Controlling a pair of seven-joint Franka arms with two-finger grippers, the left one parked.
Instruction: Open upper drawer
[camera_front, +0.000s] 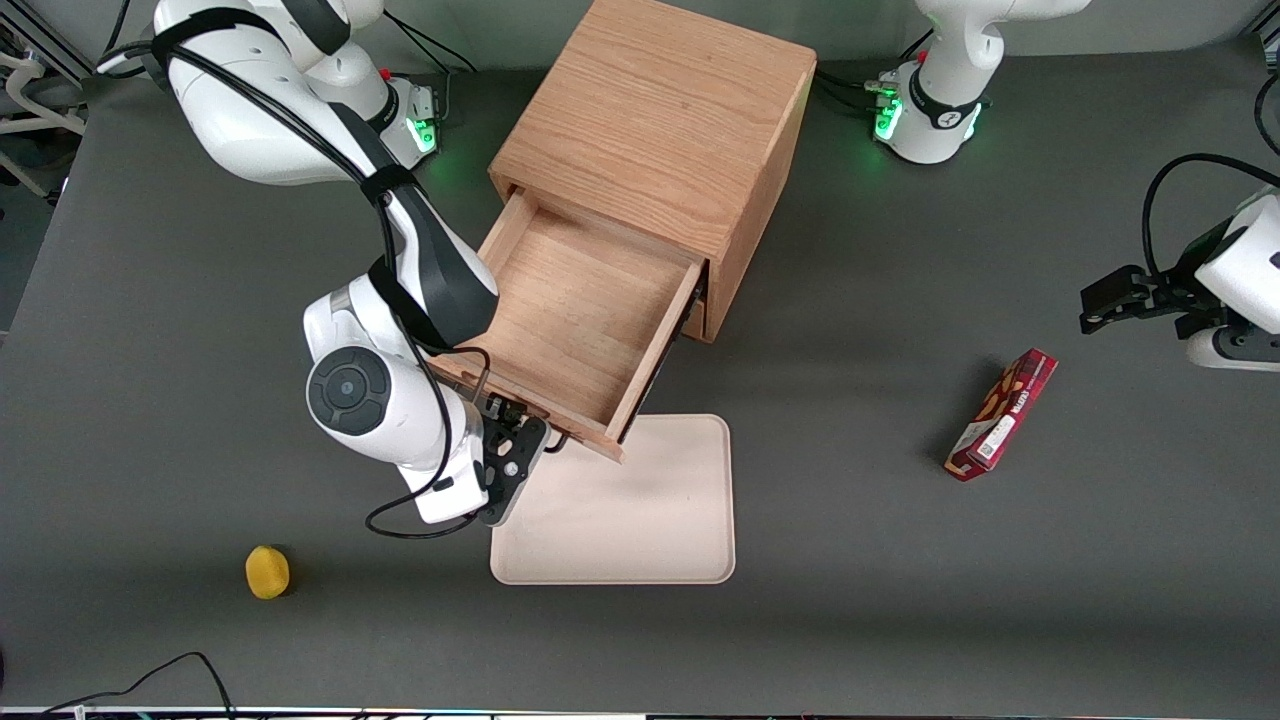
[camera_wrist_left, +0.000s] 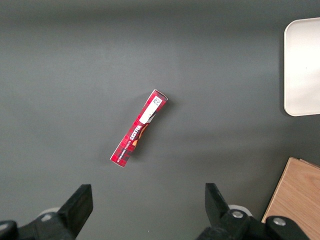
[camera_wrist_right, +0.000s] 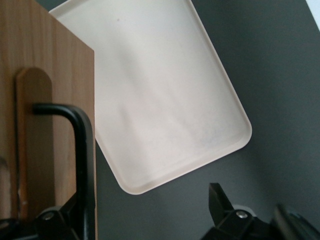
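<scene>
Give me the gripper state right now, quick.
Right gripper: open, at the pulled-out upper drawer, its fingers either side of the black handle, not clamped on it.

Your right arm (camera_front: 400, 250) reaches down from its base and bends at the elbow, wrist (camera_front: 370, 400) turned low in front of the drawer (camera_front: 570, 330). The gripper (camera_front: 520, 440) sits at the drawer's front, pointing almost straight down. Its fingers (camera_wrist_right: 220, 205) stand apart, spread to either side of the handle (camera_wrist_right: 80, 150), not clamped on it.
</scene>
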